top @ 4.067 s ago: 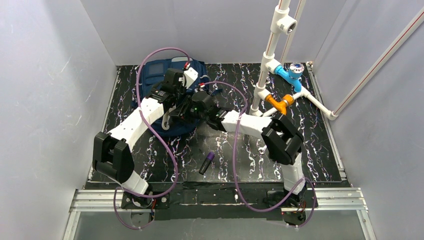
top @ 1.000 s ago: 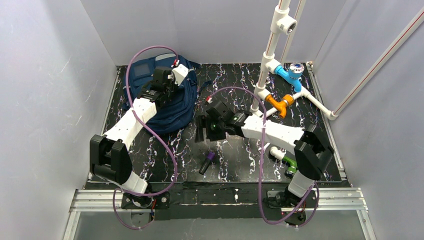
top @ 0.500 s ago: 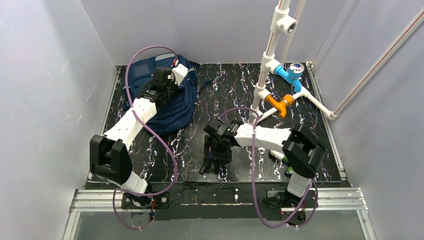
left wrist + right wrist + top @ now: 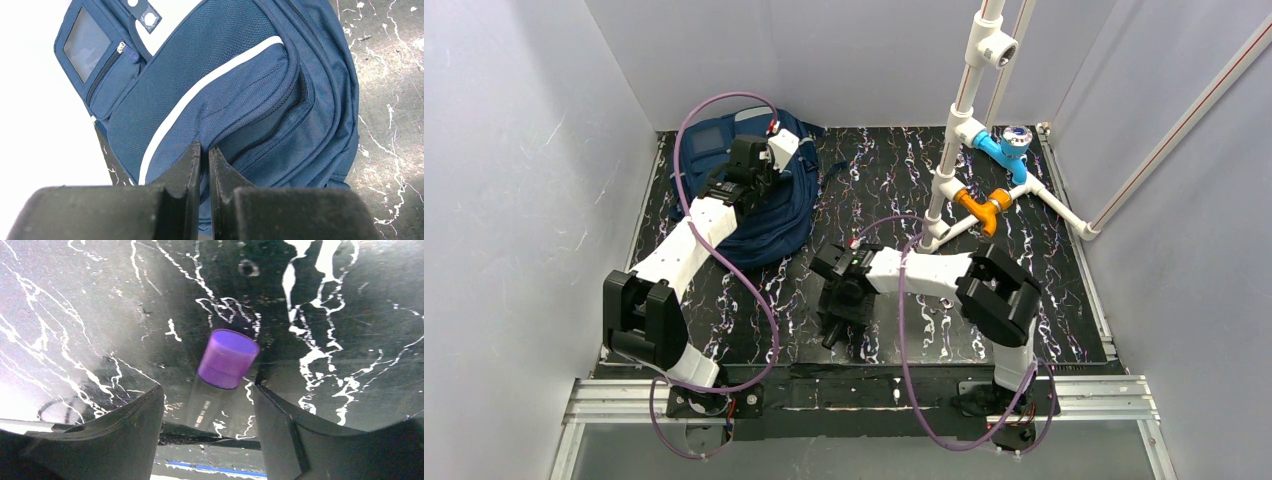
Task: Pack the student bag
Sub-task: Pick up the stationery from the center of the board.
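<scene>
Black marbled table (image 4: 884,160) under everything; student bag (image 4: 240,100) lies flat directly under and ahead of the left gripper (image 4: 204,150), far-left of the right one. Visible bag pockets are zipped, contents can't be seen. Left gripper fingers are together, pinching a fold of front-pocket fabric. Right gripper (image 4: 207,388) points down with fingers apart, straddling a marker (image 4: 832,335) lying on the table, purple cap (image 4: 227,357) just past the fingertips, gap on both sides

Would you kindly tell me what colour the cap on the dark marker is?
The marker's round cap is purple, clearest in the right wrist view.
</scene>
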Tool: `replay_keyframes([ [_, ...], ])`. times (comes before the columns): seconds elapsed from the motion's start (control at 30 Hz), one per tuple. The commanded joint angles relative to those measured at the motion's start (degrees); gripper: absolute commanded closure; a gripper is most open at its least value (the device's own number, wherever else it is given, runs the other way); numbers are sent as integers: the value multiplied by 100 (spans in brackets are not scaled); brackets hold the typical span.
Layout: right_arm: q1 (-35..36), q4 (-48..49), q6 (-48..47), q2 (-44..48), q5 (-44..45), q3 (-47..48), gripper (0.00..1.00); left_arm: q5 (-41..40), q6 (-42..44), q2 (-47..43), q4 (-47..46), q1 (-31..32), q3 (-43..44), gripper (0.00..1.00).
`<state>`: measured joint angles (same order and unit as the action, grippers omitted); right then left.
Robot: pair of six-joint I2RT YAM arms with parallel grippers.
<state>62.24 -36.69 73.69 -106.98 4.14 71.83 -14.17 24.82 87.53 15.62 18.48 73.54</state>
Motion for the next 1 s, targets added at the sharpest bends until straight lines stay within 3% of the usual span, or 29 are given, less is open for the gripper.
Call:
replay_keyframes([
  [0.0,193,-1017,214,-501,755,666,34,-73,-171,-529,-109,5,37,100],
  [0.07,209,-1222,155,-630,848,902,47,-84,-170,-548,-142,5,-1,100],
  [0.2,210,-1464,44,-810,905,1122,59,-73,-159,-544,-154,1,-32,100],
  [0.3,210,-1312,-163,-722,1059,1320,76,-21,-189,-539,-180,1,-67,100],
  [0.4,191,-138,-755,-504,861,1378,87,-62,-285,-564,-182,3,-98,100],
  [0.47,133,1165,-1005,-312,480,1152,97,-162,-341,-576,-175,0,-122,100],
  [0.6,-36,4141,-926,-111,-247,513,99,-213,-311,-644,-184,6,-173,100],
  [0.97,-1089,6093,181,-1386,-495,1536,94,-151,-336,-774,-199,0,-217,100],
])
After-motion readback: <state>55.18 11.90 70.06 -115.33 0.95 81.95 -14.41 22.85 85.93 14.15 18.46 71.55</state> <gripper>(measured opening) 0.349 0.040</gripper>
